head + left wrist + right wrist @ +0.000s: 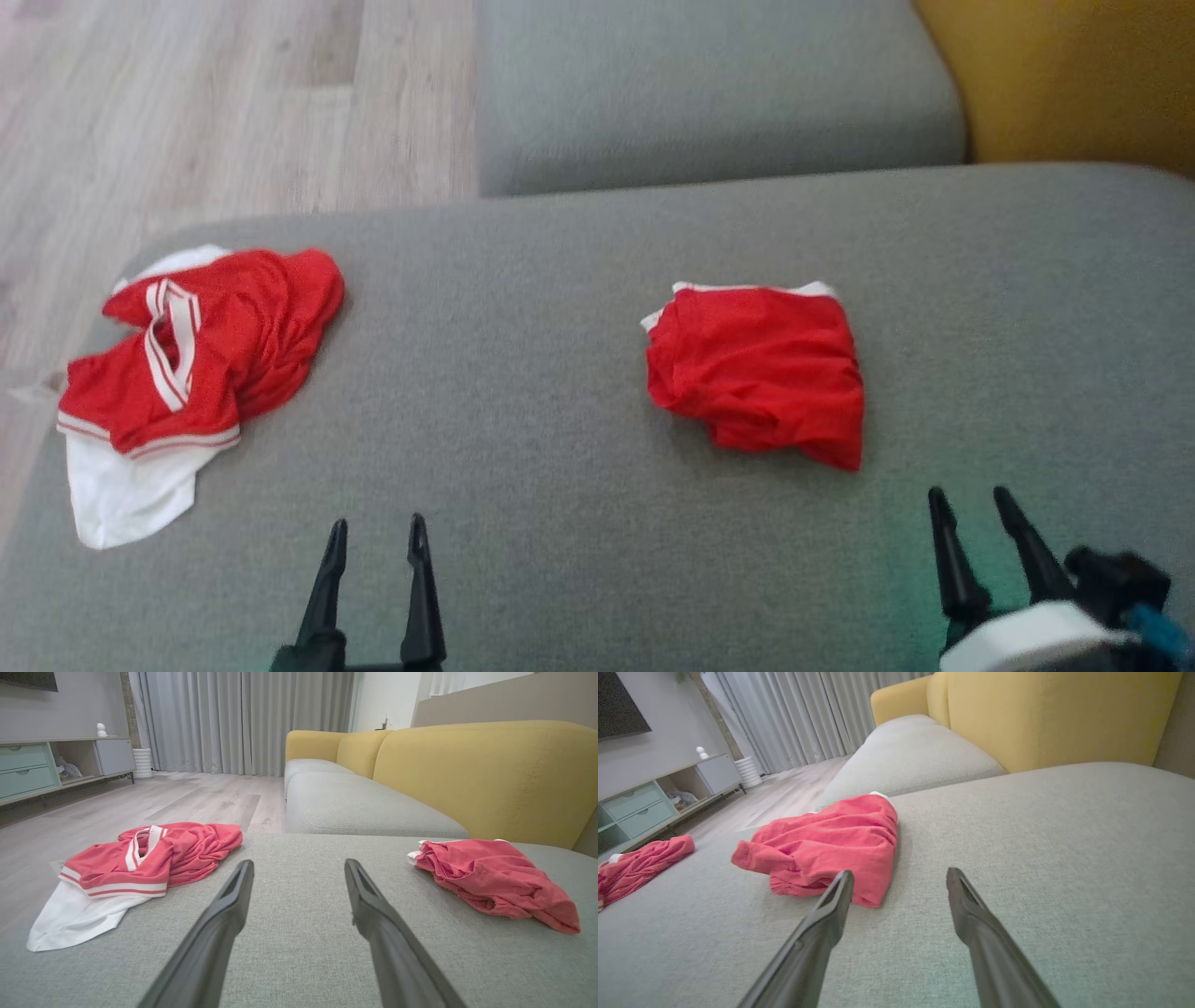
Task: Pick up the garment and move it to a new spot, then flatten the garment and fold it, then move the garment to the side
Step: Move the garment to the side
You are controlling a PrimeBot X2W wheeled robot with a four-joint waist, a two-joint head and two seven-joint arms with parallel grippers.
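While the left claw (378,521) and right claw (967,492) are held spread and empty above the grey cushion (560,439), the crumpled garment (201,345) is seen ahead and leftward of the left claw, judged nearer; a folded garment (761,373) lies ahead-left of the right claw.

The right end effector (899,872) (fingers (826,914) spread) hovers beside a red garment (831,849) on a grey cushion (1041,858).

The crumpled red-and-white garment (196,345) lies left on the grey fabric sofa cushion (523,373); the folded red garment (756,373) lies right, well apart.
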